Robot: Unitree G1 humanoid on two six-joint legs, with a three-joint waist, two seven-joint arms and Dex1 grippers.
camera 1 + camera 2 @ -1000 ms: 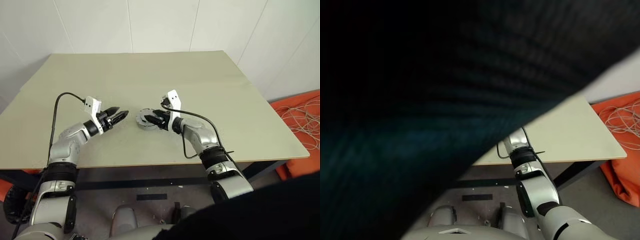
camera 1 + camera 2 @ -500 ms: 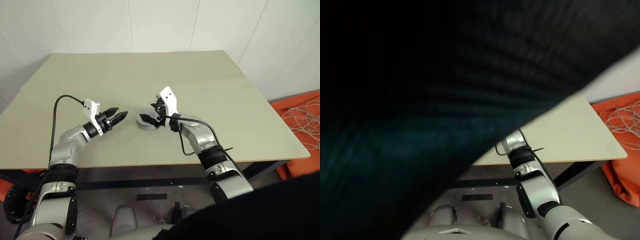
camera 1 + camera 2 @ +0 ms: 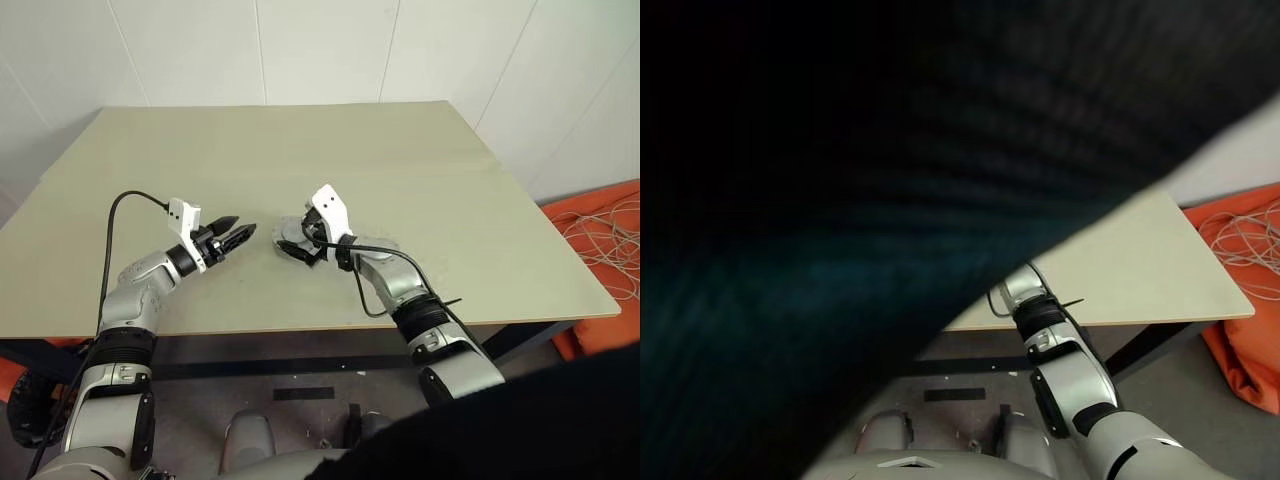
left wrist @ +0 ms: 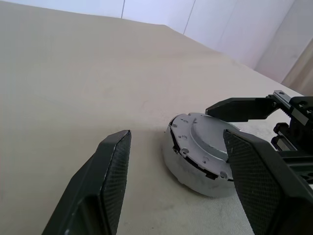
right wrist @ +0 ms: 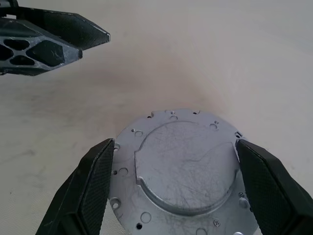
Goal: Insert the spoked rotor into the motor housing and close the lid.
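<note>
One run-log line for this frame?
lid: shut on motor housing | right end effector: open, straddling it | left end effector: open, beside it | table

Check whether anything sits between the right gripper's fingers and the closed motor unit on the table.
Nothing visible does. The right gripper is open, its fingers standing either side of the motor housing, whose lid is already down. The left gripper hovers open off to one side, apart from it.

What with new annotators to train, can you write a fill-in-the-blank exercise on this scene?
The lid on the motor housing is ___.
The right end effector stands ___, a finger on each side of the lid.
The left end effector holds ___.
Missing words: closed; open; nothing.
</note>
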